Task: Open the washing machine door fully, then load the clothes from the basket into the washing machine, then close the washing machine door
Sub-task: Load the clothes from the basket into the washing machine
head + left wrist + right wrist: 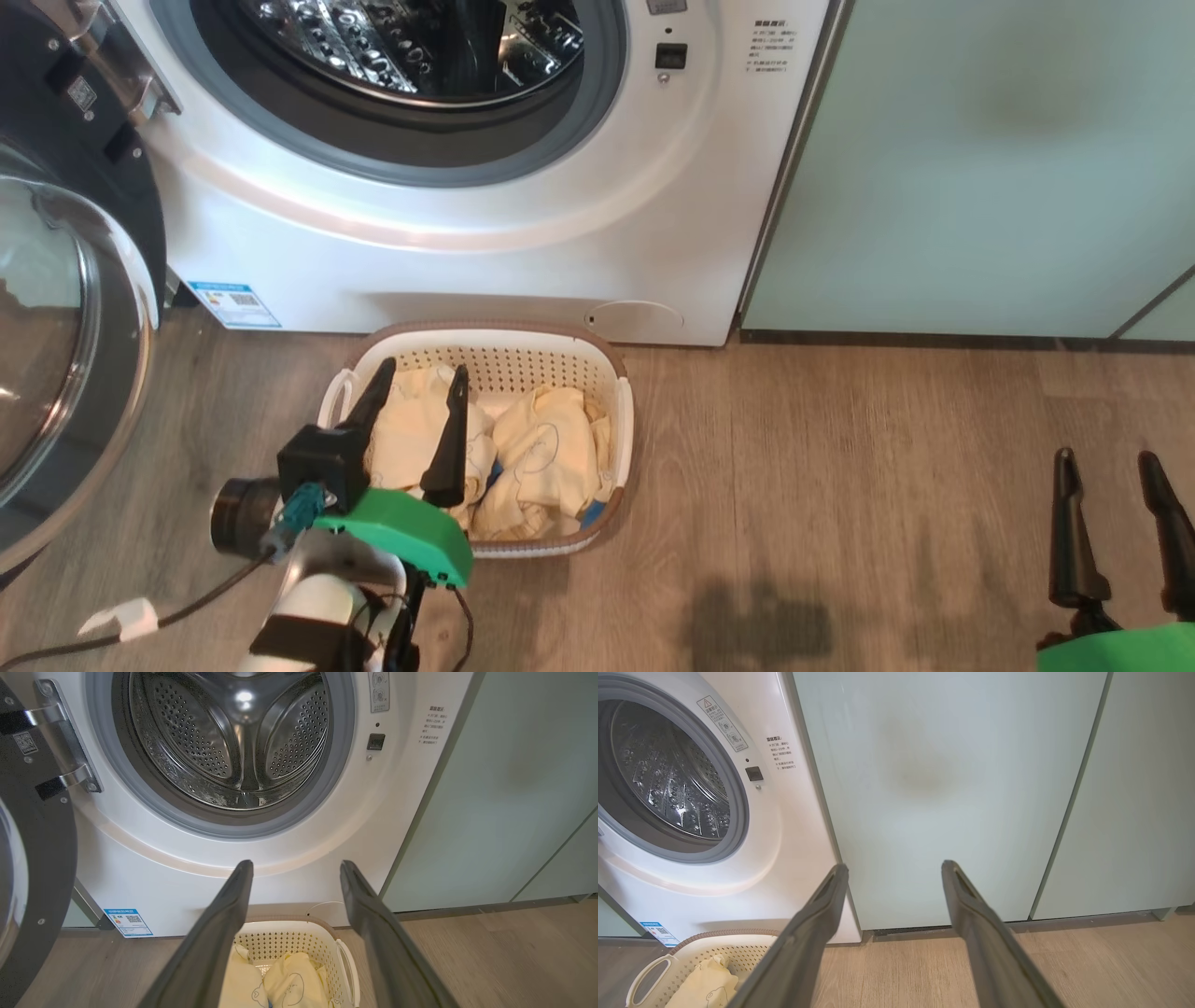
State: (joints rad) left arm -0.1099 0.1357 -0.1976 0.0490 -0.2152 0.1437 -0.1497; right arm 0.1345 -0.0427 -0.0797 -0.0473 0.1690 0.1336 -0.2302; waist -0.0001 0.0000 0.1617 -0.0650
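Wood floor [840, 485] before your washing machine [467, 271], door [56, 355] swung wide: left pincer [423, 368], released, hangs over the clothes [546, 448] in the basket [523, 362]; right pincer [1105, 456], released, stands well apart.

Home laundry nook; washing machine [467, 187]; cabinets [980, 168]; wood floor [840, 485]

Clothes [541, 448] in basket [504, 350]; basket before washing machine [448, 252].

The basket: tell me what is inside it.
Inside the basket lie the clothes: pale-yellow garments with thin dark line drawings and some blue trim. They cover most of its bottom, so anything beneath is hidden. The open left gripper blocks part of them in the head view.
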